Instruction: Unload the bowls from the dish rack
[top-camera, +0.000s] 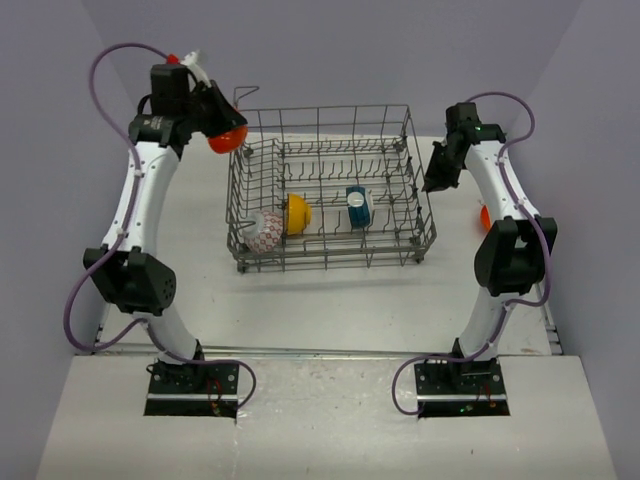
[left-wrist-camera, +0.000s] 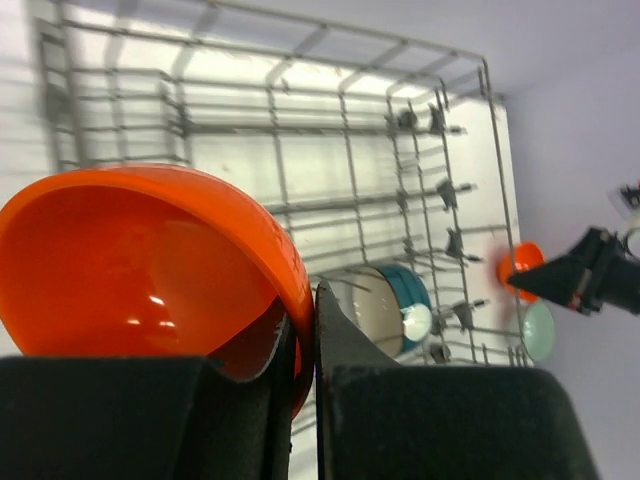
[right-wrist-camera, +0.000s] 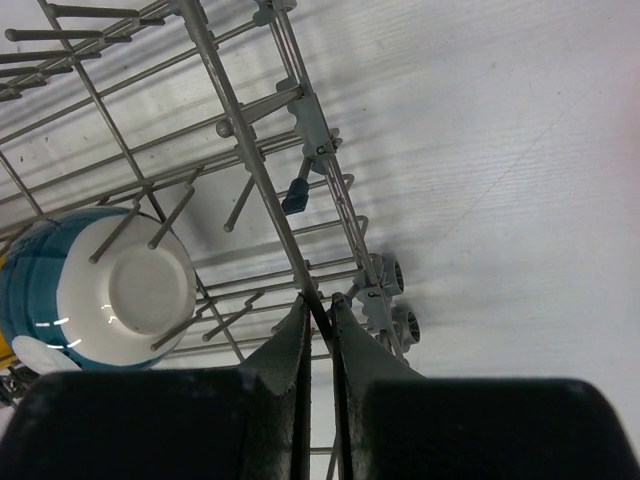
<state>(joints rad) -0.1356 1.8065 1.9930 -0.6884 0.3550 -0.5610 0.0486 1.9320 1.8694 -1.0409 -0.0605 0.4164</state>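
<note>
Here the left gripper pinches the orange bowl by its rim, raised at the dish rack's far-left corner. It should swing outward, level, then lower gently. The right gripper sits closed against the rack's right wall.

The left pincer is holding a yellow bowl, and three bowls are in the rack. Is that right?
Not quite. The left pincer holds an orange bowl, not a yellow one; the left wrist view shows it. The yellow bowl is one of the three in the dish rack.
</note>
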